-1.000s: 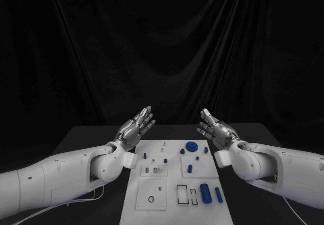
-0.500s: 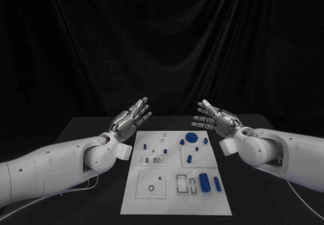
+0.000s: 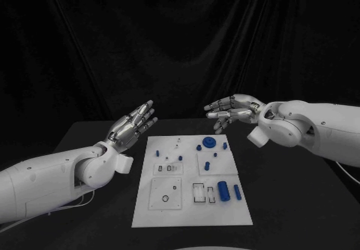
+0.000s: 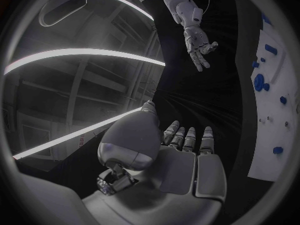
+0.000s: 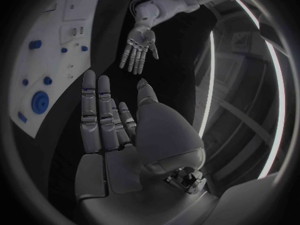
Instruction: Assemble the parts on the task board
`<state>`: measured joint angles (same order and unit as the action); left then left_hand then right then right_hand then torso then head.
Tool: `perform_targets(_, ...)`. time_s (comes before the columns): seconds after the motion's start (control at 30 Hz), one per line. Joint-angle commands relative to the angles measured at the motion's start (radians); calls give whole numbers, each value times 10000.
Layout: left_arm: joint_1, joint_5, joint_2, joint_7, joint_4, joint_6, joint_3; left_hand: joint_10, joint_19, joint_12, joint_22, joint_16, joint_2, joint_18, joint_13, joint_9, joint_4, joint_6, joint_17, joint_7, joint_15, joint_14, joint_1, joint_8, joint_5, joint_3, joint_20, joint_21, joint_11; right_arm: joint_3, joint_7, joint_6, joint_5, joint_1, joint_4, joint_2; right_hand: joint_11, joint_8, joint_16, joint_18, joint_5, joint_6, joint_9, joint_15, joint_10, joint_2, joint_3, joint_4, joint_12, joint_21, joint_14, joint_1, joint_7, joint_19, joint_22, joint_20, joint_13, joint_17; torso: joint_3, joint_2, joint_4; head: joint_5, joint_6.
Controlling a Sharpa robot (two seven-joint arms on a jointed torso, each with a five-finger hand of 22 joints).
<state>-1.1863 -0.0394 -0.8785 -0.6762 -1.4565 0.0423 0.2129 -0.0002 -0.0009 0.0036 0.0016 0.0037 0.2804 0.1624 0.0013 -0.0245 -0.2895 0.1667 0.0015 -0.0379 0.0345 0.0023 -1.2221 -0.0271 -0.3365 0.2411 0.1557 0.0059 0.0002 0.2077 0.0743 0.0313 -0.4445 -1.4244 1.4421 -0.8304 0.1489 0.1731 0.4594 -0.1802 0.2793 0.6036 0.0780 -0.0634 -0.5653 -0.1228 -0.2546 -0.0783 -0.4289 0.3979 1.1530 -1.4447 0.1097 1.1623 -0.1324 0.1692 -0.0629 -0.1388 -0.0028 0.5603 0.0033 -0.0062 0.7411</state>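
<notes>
The white task board (image 3: 191, 208) lies in the middle of the black table. Blue parts rest on it: a round toothed disc (image 3: 210, 141) at the far end, several small pegs (image 3: 207, 166) around the middle, and two cylinders (image 3: 223, 189) at the near right. My left hand (image 3: 133, 123) hovers above the board's far left corner, fingers straight and apart, holding nothing. My right hand (image 3: 234, 111) floats above the far right corner, fingers spread and pointing toward the left hand, empty. The left wrist view shows the left hand (image 4: 184, 152), the right hand (image 4: 200, 47) and the board (image 4: 278, 130). The right wrist view shows the right hand (image 5: 106, 120), the left hand (image 5: 139, 47) and the disc (image 5: 40, 102).
Black table (image 3: 300, 198) surrounds the board on both sides. A dark curtain hangs behind the table. Recessed outlines (image 3: 168, 198) mark the board's near left part.
The head camera has shifted. My right arm has lifted and its hand has turned so the fingers point left. My left hand keeps its flat pose, a little further left.
</notes>
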Motion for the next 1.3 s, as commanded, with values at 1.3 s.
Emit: perform_targets(1.3, -304, 1387, -218, -924, -210, 380, -13, 2, 9, -36, -16, -37, 31, 175, -13, -56, 19, 523, -15, -253, -17, -23, -981, -107, -1161, -239, 263, -59, 301, -4, -771, 1242, -15229, 314, -546, 1028, -1265, -692, 5791, 92, 89, 2297, 621, 1276, -2383, 1641, 3213, 614, 1924, 5484, 1669, 73, -1348, 391, -5063, -1236, -210, -4532, -237, 1506, 1232, -618, 18)
